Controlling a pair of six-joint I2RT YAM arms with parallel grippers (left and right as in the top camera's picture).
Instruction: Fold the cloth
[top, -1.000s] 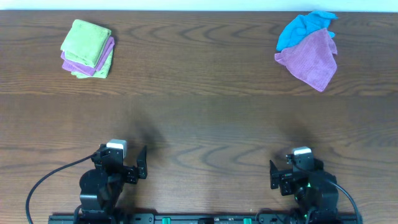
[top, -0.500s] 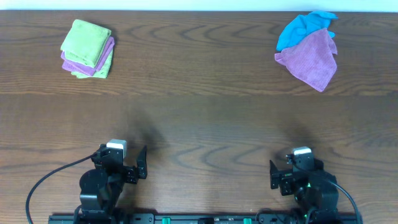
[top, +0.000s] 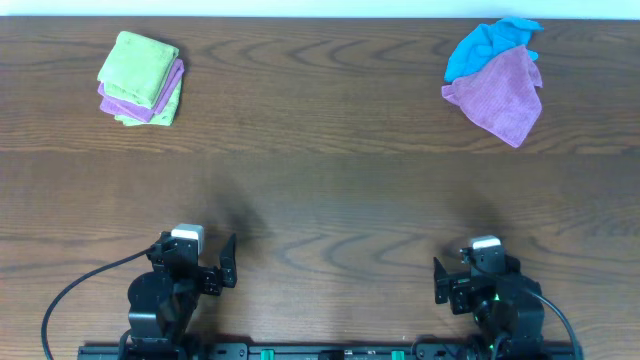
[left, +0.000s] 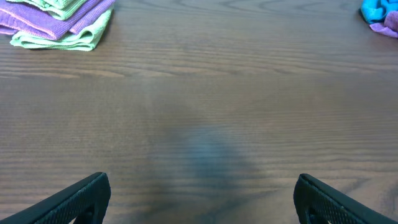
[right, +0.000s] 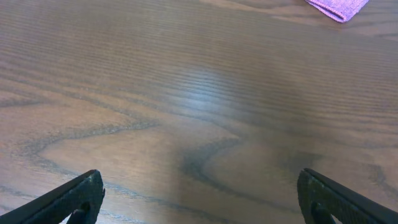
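Left jaws at 7 o'clock, right jaws at 5 o'clock: both standing wide open, gripping nothing, resting low at near edge of table (top: 330, 190), apparently awaiting start.
Far 1 o'clock: two loose cloths, purple cloth (top: 500, 92) lying over blue cloth (top: 485, 45), awaiting folding.
Far 11 o'clock: one folded stack (top: 141, 78), perhaps three pieces, sitting aside as done.

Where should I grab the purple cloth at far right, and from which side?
Take the purple cloth by its near pointed corner, coming from the near side with the right gripper. That corner lies on bare table facing the arms; the far edge overlaps the blue cloth, so a grip there might catch both.
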